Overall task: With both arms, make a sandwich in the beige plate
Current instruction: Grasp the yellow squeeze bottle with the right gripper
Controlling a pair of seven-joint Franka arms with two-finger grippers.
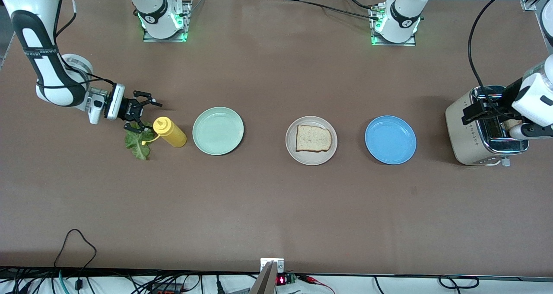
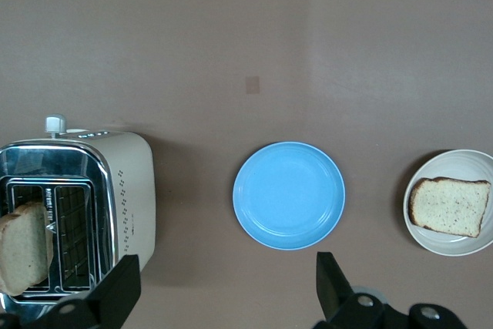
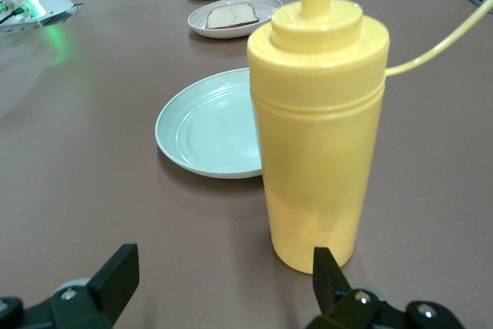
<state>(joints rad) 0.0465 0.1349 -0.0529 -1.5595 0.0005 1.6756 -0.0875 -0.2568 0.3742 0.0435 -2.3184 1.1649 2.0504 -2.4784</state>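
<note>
Three plates sit in a row across the middle of the front view. The beige plate (image 1: 311, 140) is the centre one, and a single slice of bread (image 1: 313, 138) lies flat on it, crust toward the upper edge of the frame. The mint-green plate (image 1: 218, 131) is toward the right arm's end of the table and the blue plate (image 1: 390, 139) toward the left arm's end; neither carries anything.

At the middle left of the front view the right gripper (image 1: 143, 114) hangs low, its fingers spread wide with nothing between them. Just under it in that view lies the ruffled lettuce leaf (image 1: 139, 143), flat on the table, with the yellow squeeze bottle (image 1: 170, 132) standing just beside it, between the leaf and the green plate. In the right wrist view the bottle (image 3: 317, 136) fills the centre of the frame, upright, with the green plate (image 3: 206, 125) next to it and the beige plate with its bread (image 3: 233, 16) near the top of the frame.

At the right edge of the front view the left gripper (image 1: 486, 108) hovers over the toaster (image 1: 486, 132), its fingers also wide apart and gripping nothing. The left wrist view shows the second slice of bread (image 2: 25, 246) standing in a toaster (image 2: 77, 213) slot at the lower left of that frame, the blue plate (image 2: 289, 195) at its centre.
</note>
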